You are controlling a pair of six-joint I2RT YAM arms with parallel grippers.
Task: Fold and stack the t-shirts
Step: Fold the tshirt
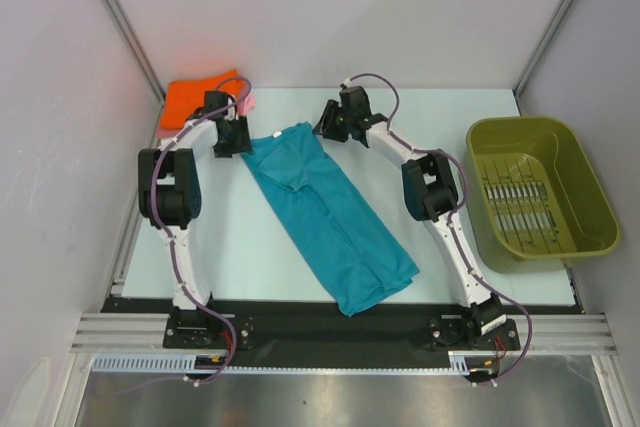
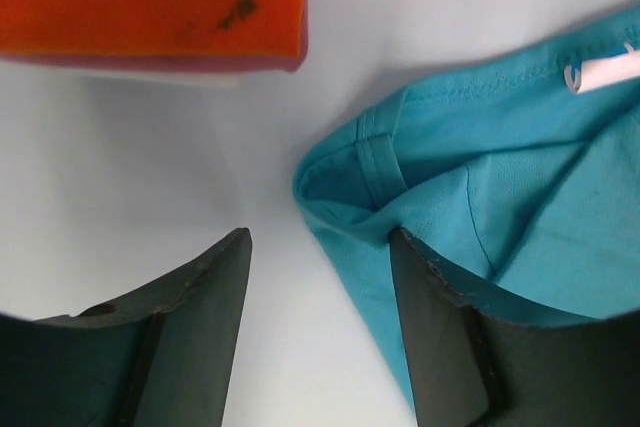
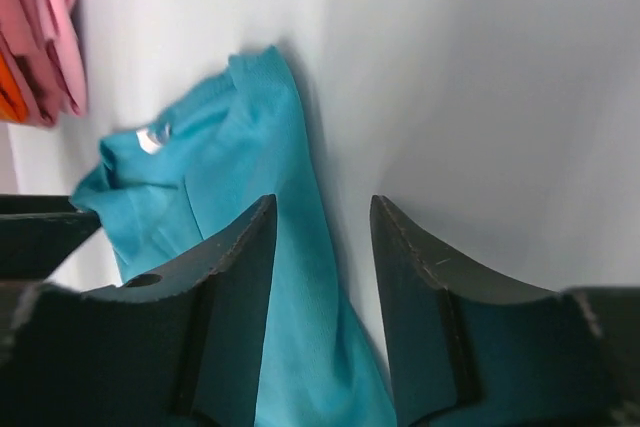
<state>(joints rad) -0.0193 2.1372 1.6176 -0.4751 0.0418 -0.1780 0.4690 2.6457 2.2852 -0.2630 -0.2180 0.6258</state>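
Teal cloth runs slantwise across the pale table (image 1: 230, 247): the teal t-shirt (image 1: 325, 212) lies as a long narrow strip, its collar end toward the far side between the two arms and its other end near the front edge, right of centre.

The left claw (image 1: 232, 137) hangs at the far left corner of that shirt. In the left wrist view its fingers stand apart (image 2: 320, 247) with bare table between them. The right-hand finger (image 2: 440, 327) lies over the shirt's rumpled edge (image 2: 500, 177), and nothing is clamped. A small white label (image 2: 605, 72) shows inside the collar.

The right claw (image 1: 328, 127) sits at the shirt's far right corner. Its fingers are also spread (image 3: 323, 209), and the gap between them shows the shirt's side edge (image 3: 200, 167) and bare table, with no grip on the cloth.

At the far left corner of the table a folded orange t-shirt (image 1: 195, 97) lies on top of a pink t-shirt (image 1: 247, 102), near the left claw. An olive-green basket (image 1: 480, 177) stands well apart on the right.
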